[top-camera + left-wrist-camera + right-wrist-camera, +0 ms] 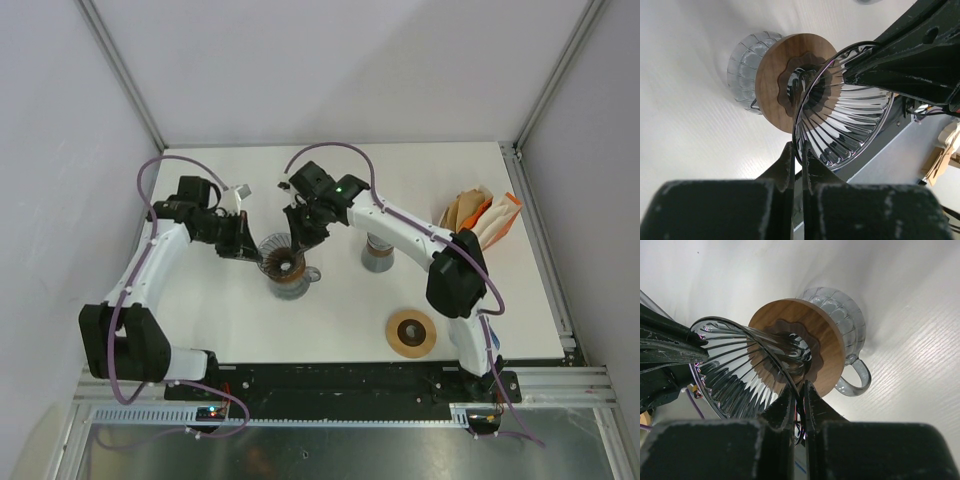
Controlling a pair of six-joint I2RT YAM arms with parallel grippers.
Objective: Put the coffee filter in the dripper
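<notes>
The dripper (283, 262) is a ribbed glass cone (850, 125) with a wooden collar (775, 75), resting on a clear glass mug (840, 310) at the table's middle. My left gripper (250, 252) comes in from the left and is shut on the cone's rim, which runs between its fingertips (800, 150). From the opposite side my right gripper (298, 238) is shut on the rim as well (799, 390). Brown coffee filters (468, 212) lie in an orange and white packet at the back right, away from both grippers. The cone (740, 365) holds no filter.
A second wooden ring (412, 332) lies near the front edge on the right. A grey cup-like piece (378, 255) stands under the right arm's forearm. Metal frame posts run along the table's sides.
</notes>
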